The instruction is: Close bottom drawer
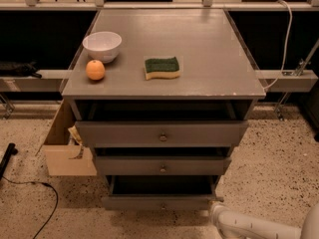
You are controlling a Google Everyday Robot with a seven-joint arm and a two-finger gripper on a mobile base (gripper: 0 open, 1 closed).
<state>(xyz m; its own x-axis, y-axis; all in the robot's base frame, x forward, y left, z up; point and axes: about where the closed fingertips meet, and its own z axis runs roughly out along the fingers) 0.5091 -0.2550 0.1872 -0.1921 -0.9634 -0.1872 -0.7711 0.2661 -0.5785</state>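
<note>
Camera view: a cardboard box [67, 159] stands on the floor, left of the cabinet. The tabletop [214, 59] carries a bowl [102, 45], an orange [95, 69] just in front of it, and a sponge [161, 67] near centre. The bottom drawer [159, 202], lowest of three, is pulled out. The gripper [218, 214] is at lower right, just beside the drawer's right front corner; how wide it is set cannot be told.

The robot's arm [259, 228] is a smooth, off-white, rounded tube with soft grey shading, widening into a pale bulbous shell [311, 225] at the lower right corner, and its gripper [216, 210], equally off-white, caps the tube's left end.
</note>
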